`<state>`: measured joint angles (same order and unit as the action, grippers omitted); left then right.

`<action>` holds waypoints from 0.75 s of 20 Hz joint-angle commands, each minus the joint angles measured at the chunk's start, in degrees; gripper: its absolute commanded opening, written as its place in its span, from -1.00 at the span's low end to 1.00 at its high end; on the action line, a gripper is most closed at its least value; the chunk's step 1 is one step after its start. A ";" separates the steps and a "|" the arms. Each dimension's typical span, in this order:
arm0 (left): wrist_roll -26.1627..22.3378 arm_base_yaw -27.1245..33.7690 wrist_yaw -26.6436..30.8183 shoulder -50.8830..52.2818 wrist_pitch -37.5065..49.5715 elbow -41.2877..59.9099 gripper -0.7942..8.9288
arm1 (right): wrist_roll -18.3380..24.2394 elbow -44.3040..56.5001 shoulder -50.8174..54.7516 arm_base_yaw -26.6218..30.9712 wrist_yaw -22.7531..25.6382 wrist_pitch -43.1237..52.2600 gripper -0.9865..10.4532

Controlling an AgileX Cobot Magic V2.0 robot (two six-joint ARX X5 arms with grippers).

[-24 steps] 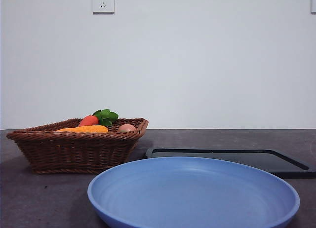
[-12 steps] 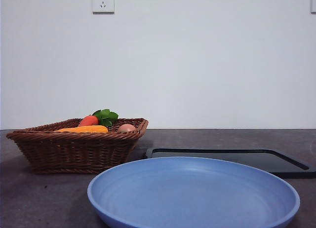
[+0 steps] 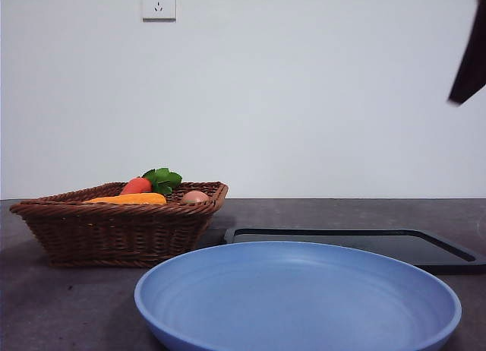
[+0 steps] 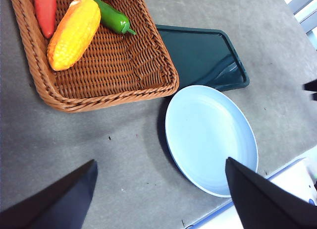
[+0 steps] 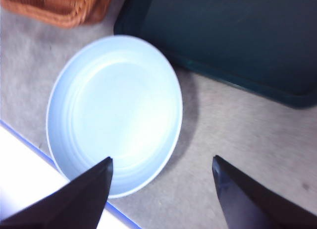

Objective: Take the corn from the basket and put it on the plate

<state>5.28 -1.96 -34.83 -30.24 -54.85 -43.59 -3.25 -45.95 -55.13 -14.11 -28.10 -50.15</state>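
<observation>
Left hand idle, right hand moving | front: I see corn [image 3: 127, 199] lying in basket [image 3: 114, 229] far left, plate [image 3: 298, 299] near | left wrist: left hand [image 4: 161, 189] spread wide, empty | right wrist: right hand [image 5: 161, 192] spread wide over plate, empty

basket [image 4: 114, 65]: rough woven wicker | corn [image 4: 74, 33]: glossy, bumpy | plate [image 3: 304, 301]: smooth, matte

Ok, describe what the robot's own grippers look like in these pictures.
Little of them shows. The left gripper appears as two flat, matte black jaws, wedge-shaped and tapering to points. The right gripper looks the same: two plain black pointed wedges, a bit blurred. No cables, markings or labels are visible on either. In the front view only a dark, slanted arm tip shows at the top corner.
</observation>
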 commanded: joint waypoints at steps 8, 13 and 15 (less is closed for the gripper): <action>-0.09 -0.11 -0.26 -0.44 0.52 -1.09 0.03 | -0.50 -1.05 -23.08 -6.58 0.09 11.63 -0.29; -0.09 -0.11 -0.26 -0.44 0.52 -1.09 0.03 | -0.37 -1.05 -30.42 -8.17 0.15 15.37 -0.35; -0.09 -0.11 -0.26 -0.44 0.50 -1.09 0.02 | -0.37 -1.05 -31.85 -8.57 1.03 15.82 -0.43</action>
<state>5.28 -1.96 -34.83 -30.37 -54.85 -43.59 -3.42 -46.00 -86.19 -22.28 -27.00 -34.65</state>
